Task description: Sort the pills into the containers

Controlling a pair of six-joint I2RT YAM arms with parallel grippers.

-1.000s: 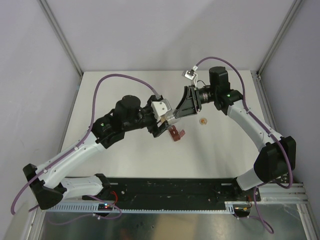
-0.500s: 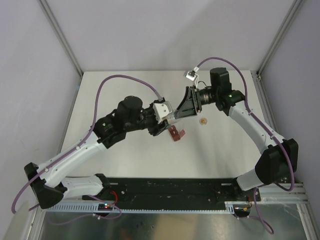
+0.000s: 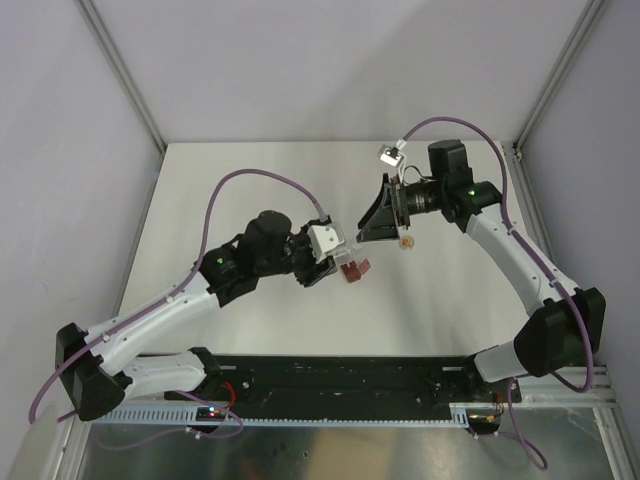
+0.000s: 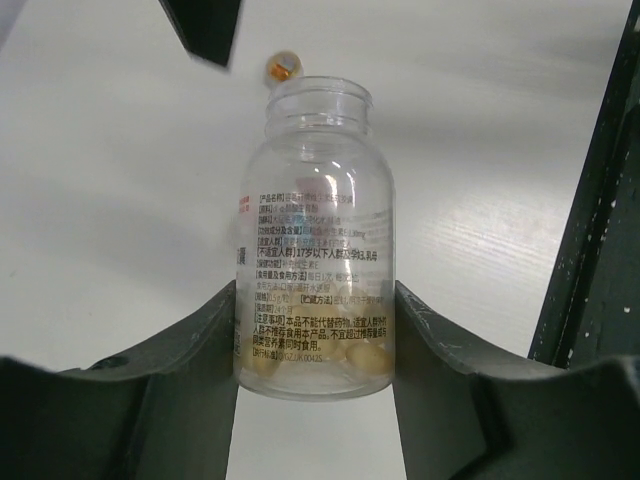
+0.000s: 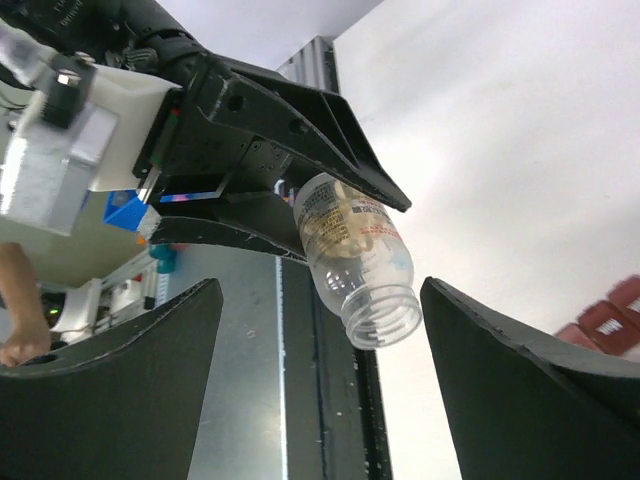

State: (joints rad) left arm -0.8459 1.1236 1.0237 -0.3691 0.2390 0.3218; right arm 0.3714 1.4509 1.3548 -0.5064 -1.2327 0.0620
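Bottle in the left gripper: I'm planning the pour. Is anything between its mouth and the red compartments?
Nothing visible. The bottle is uncapped, the compartments lie right beside the left gripper, and the open right gripper stands apart.

Table point(image 3: 230, 180) lies open from nine to twelve o'clock; at centre, left gripper point(image 3: 338, 258) with bottle point(image 4: 315, 260), strip point(image 3: 354, 268) and right gripper point(image 3: 370, 222) crowd together.

left end effector point(image 4: 314, 300): closed onto bottle point(image 4: 316, 200) | right end effector point(image 3: 374, 222): opened, released bottle, backed away
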